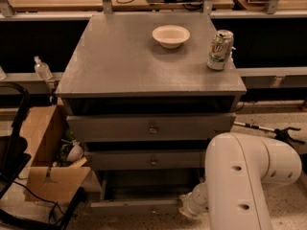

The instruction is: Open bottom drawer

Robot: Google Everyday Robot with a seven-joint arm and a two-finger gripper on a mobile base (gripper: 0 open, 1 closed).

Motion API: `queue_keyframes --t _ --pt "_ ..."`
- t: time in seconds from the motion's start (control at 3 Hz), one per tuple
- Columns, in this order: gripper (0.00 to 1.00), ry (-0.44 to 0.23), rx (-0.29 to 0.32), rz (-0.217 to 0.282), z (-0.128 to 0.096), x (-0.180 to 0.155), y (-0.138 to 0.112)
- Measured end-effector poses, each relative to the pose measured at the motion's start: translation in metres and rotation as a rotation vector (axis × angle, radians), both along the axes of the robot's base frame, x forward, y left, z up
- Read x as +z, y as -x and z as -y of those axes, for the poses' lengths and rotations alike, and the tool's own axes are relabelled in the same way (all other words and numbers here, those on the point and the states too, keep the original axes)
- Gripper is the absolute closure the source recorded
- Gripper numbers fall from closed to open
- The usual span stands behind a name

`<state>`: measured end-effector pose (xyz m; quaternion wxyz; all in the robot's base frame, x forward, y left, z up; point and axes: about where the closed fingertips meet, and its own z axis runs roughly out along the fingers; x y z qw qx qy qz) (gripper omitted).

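The bottom drawer sits at the foot of the grey cabinet, its front standing forward of the middle drawer above, with dark interior showing behind it, so it looks at least partly open. The gripper is low at the drawer front's right end; whether it is clamped or released cannot be told. What seems left is any further pull.

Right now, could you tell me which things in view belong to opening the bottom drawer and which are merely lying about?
Job: bottom drawer, lowest of three; gripper low at its front's right end.
Lying about: bowl and can on the cabinet top; cardboard box and bottle beside the cabinet.
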<state>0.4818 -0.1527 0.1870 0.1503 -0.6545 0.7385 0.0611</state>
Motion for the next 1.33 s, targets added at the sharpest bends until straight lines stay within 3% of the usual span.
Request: queue_keyframes --t 1.33 --pt "1.0 -0.007 -0.009 -0.03 0.0 -0.004 0.013"
